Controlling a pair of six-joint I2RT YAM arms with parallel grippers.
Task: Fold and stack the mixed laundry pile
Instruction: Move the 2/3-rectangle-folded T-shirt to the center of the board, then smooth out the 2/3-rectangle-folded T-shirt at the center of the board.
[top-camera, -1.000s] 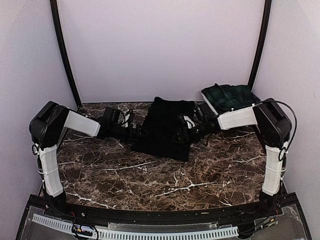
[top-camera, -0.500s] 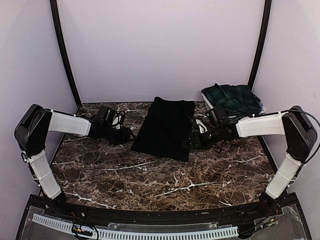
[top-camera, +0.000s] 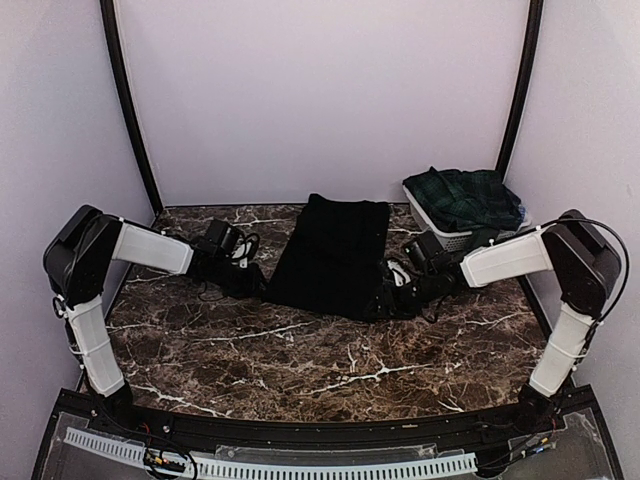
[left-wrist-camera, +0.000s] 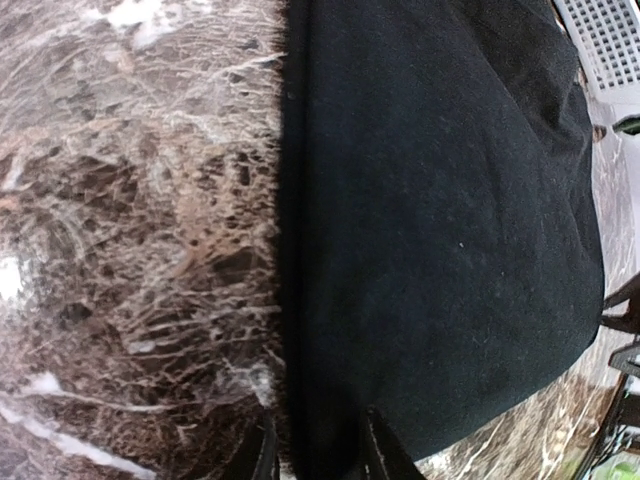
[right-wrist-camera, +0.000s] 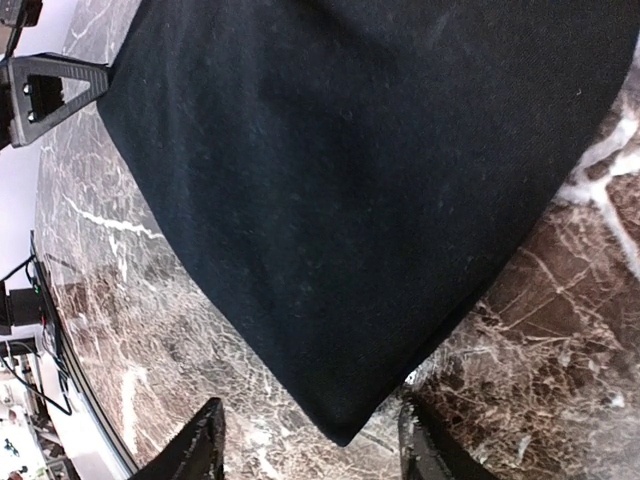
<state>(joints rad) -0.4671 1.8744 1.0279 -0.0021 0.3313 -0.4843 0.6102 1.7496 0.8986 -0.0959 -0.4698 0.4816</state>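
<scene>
A plain black cloth (top-camera: 330, 255) lies flat on the marble table (top-camera: 300, 350), its long side running away from me. My left gripper (top-camera: 256, 284) lies low at its near-left corner. In the left wrist view the cloth (left-wrist-camera: 440, 220) fills the narrow gap of that gripper (left-wrist-camera: 318, 432), which has closed on the edge. My right gripper (top-camera: 388, 296) sits at the near-right corner. Its wrist view shows the cloth's corner (right-wrist-camera: 345, 425) lying untouched between the wide-apart fingers of the open gripper (right-wrist-camera: 310, 428). A dark green tartan garment (top-camera: 462, 195) is heaped in the basket.
The white slatted basket (top-camera: 438, 235) stands at the back right, just beyond my right arm. Dark frame posts (top-camera: 128, 110) rise at the back corners against the purple walls. A white slatted strip (top-camera: 300, 465) runs along the near edge.
Both arms drew outward from the cloth, then came back in to its near corners. Both pairs of jaws narrowed, the left far more, ending around the cloth's edge.
</scene>
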